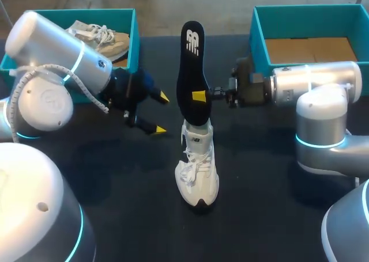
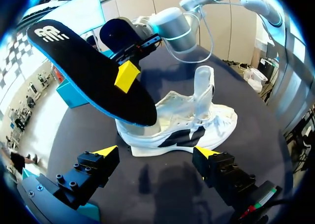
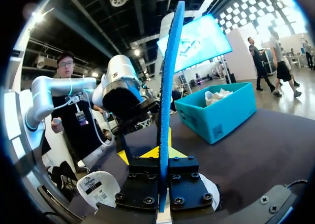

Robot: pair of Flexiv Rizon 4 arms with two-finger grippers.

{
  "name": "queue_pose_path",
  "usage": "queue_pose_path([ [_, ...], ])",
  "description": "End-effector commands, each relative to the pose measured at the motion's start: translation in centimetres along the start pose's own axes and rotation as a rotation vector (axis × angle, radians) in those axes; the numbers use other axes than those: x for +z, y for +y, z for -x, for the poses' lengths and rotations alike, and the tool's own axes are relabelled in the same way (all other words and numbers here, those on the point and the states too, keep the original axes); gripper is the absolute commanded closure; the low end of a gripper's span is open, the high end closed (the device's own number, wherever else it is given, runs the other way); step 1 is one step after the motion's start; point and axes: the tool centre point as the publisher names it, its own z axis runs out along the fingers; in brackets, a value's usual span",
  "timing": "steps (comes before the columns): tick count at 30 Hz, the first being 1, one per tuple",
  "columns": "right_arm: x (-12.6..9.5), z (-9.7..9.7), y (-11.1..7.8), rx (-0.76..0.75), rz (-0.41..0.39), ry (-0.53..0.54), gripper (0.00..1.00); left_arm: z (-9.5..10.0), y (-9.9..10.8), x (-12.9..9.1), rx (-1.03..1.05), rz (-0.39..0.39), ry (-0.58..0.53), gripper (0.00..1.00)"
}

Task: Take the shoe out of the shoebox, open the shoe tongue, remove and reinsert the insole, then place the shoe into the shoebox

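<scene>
At centre frame in the head view, the white shoe [image 1: 198,170] stands on its sole on the dark table [image 1: 115,175], toe toward the lower edge. The black insole [image 1: 192,72] rises above it, lower end at the shoe's opening. The right gripper [image 1: 203,95], entering from the right, pinches the insole nearer its lower end. Holding it on end over the opening suits sliding it along the shoe's length. The left gripper [image 1: 160,113] hangs left of the insole, fingers spread, holding nothing. A teal left shoebox [image 1: 135,43] in the upper left contains a second shoe [image 1: 101,36]. The right shoebox [image 1: 259,37] in the upper right shows only its cardboard floor.

Left wrist view: the left gripper [image 2: 156,152] is spread wide, with the shoe [image 2: 182,128] just ahead, side-on. The tongue [image 2: 203,88] stands pulled up, leaving the opening free. The insole [image 2: 88,71] slants with its tip at the heel collar.

Right wrist view: the right gripper [image 3: 162,157] is pressed on the insole [image 3: 170,86], seen edge-on between its fingers. The left shoebox [image 3: 216,115] sits beyond.

Judgement: the insole step is in hand; boxing remains.
</scene>
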Motion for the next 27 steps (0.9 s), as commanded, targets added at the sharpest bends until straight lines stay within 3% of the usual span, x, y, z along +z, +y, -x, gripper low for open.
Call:
queue_pose_path([
  [1,0.0,-0.2,-0.3,0.010,-0.002,-0.004,1.00,0.0,0.1,1.2,-0.016,0.005,-0.006,0.00],
  [11,0.3,0.0,-0.8,0.029,0.002,0.005,1.00,-0.1,0.2,2.2,-0.049,0.001,-0.013,0.00],
  [27,1.2,0.4,-2.2,0.033,-0.034,0.028,1.00,-0.3,0.7,1.9,-0.068,0.000,-0.020,0.00],
])
